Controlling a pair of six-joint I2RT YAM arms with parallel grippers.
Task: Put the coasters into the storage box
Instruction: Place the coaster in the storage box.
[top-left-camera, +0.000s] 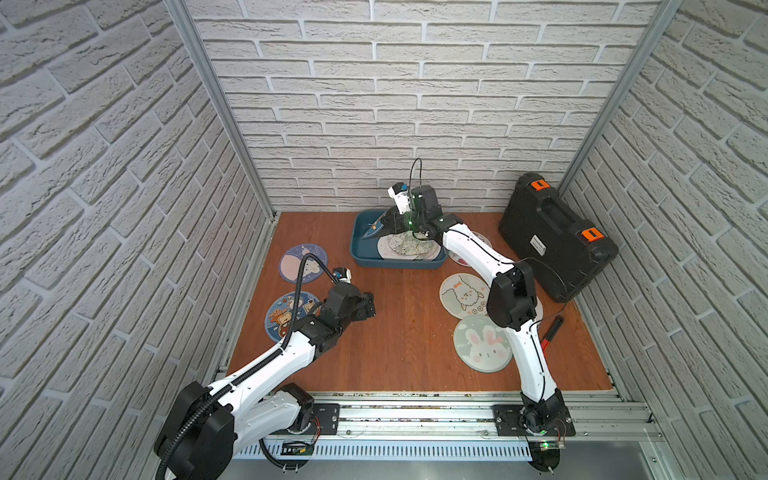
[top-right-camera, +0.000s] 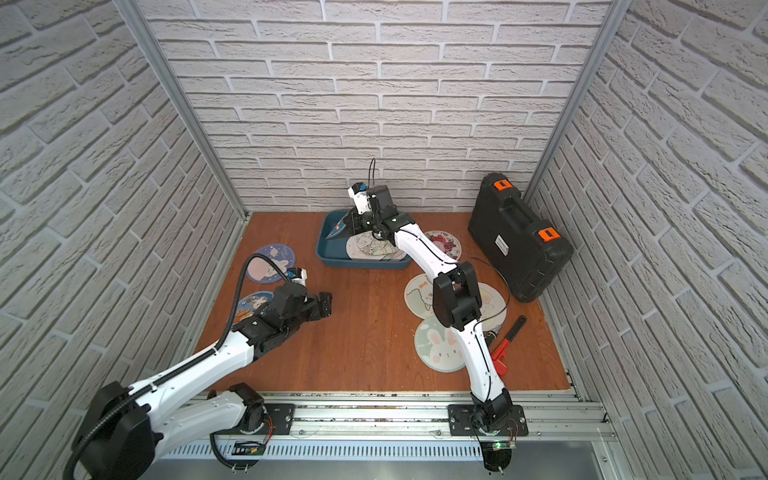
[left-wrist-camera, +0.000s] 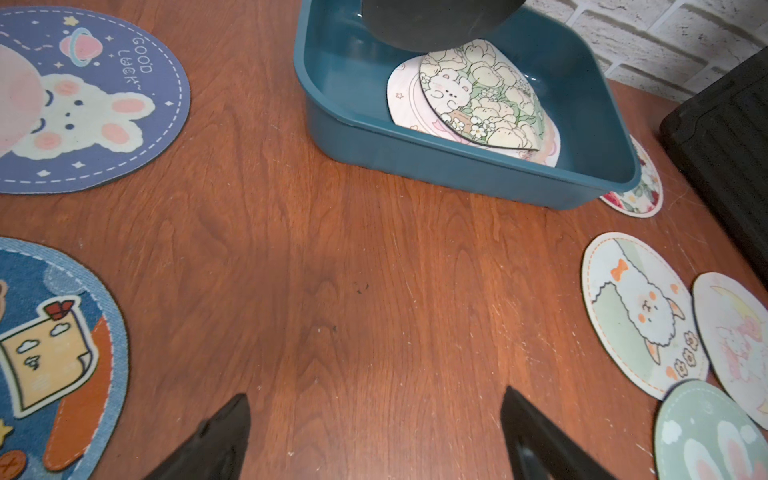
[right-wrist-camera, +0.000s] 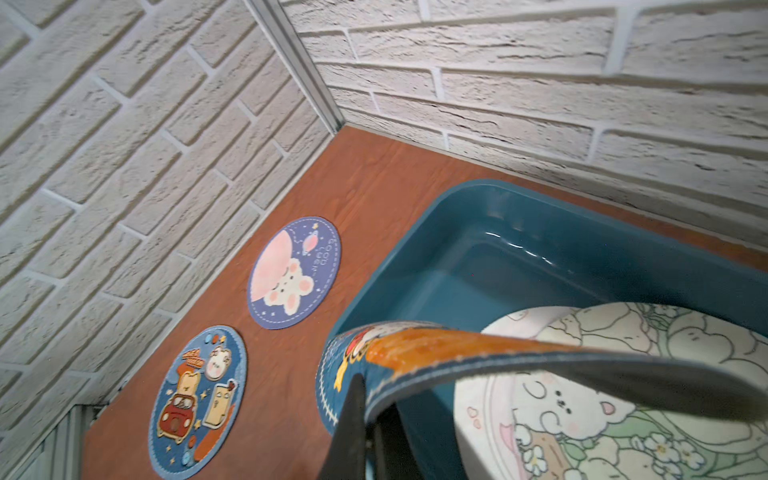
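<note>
right gripper (right-wrist-camera: 368, 409) is clamping shut on the rim of a blue and orange coaster (right-wrist-camera: 436, 353), which is bending and drooping right under it, over the storage box (right-wrist-camera: 540, 216). 2 coasters are lying inside the box just beside that gripper: a tulip bunny coaster (left-wrist-camera: 482, 95) is overlapping a pink coaster (left-wrist-camera: 405, 99) beneath it. left gripper (left-wrist-camera: 376, 397) is hovering over bare table (left-wrist-camera: 332, 270), jaws standing wide apart and holding nothing, with the box sitting ahead of it, well apart. a purple bunny coaster (top-left-camera: 291, 266) and a blue bear coaster (top-left-camera: 276, 322) are lying flat near the left gripper's wrist, on the side away from the right arm. a llama coaster (left-wrist-camera: 636, 311), a pink moon coaster (left-wrist-camera: 735, 345) and a green bunny coaster (left-wrist-camera: 706, 436) are clustering edge to edge across from the left gripper, below the right arm's elbow. a rose coaster (left-wrist-camera: 640, 187) is showing at the box corner farthest from the left gripper; cannot tell if it is tucking under the box. a black case (top-left-camera: 557, 237) and a red-handled tool (top-right-camera: 505, 340) are sitting beyond that cluster, well apart from both grippers.
</note>
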